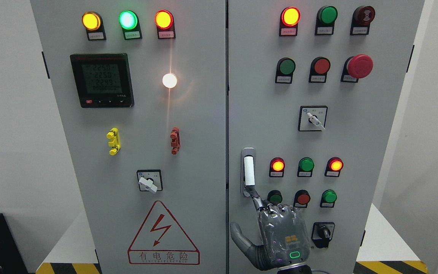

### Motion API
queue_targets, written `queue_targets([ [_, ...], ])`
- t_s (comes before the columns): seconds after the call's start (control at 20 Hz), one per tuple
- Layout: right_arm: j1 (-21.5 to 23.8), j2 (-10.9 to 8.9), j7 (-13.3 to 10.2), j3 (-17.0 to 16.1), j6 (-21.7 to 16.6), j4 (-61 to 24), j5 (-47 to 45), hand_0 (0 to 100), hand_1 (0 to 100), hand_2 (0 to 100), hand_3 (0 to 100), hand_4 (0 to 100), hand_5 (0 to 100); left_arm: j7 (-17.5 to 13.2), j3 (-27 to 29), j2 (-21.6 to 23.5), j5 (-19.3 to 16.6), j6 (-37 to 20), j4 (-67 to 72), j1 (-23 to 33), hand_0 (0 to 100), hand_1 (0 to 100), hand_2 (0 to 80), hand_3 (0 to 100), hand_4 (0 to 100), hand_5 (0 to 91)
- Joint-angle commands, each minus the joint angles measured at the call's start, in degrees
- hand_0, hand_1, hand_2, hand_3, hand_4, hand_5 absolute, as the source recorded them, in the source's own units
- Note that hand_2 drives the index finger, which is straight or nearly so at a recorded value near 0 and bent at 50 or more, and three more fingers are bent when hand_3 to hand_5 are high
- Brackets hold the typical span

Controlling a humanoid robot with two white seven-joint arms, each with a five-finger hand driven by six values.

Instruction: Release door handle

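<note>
At the right door, my right hand (280, 238) touches the door handle (248, 173) with one extended finger, others curled, grasping nothing; a careless pull-back may catch it.

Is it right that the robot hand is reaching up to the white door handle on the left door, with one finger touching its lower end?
Not quite. The head view shows the door handle on the right door, not the left. The robot hand does reach up, one finger at its lower end.

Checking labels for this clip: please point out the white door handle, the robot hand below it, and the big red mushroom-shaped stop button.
white door handle (248, 170), head view, middle of the bar.
robot hand (283, 238), head view, back of the palm.
red mushroom-shaped stop button (360, 66), head view, centre of the cap.
</note>
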Motion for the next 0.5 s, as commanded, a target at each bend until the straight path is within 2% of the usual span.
queue_targets([
  [0.0,0.3,0.1,-0.3,0.4,-0.8,-1.9,-0.2,35,26,34,87,93,100,0.0,0.0,0.0,0.1,0.0,1.7,-1.5,12,56,0.0,0,0,0.0],
  [0.25,1.6,0.01,0.3,0.4,-0.9,-4.6,-0.4,37,29,46,92,94,100,0.0,0.0,0.0,0.0,0.0,1.7,-1.5,12,56,0.0,0,0,0.0],
  [0.45,2.2,0.01,0.5,0.4,-1.3,-6.6,-0.5,40,30,52,95,95,100,0.0,0.0,0.0,0.0,0.0,1.7,-1.5,12,56,0.0,0,0,0.0],
])
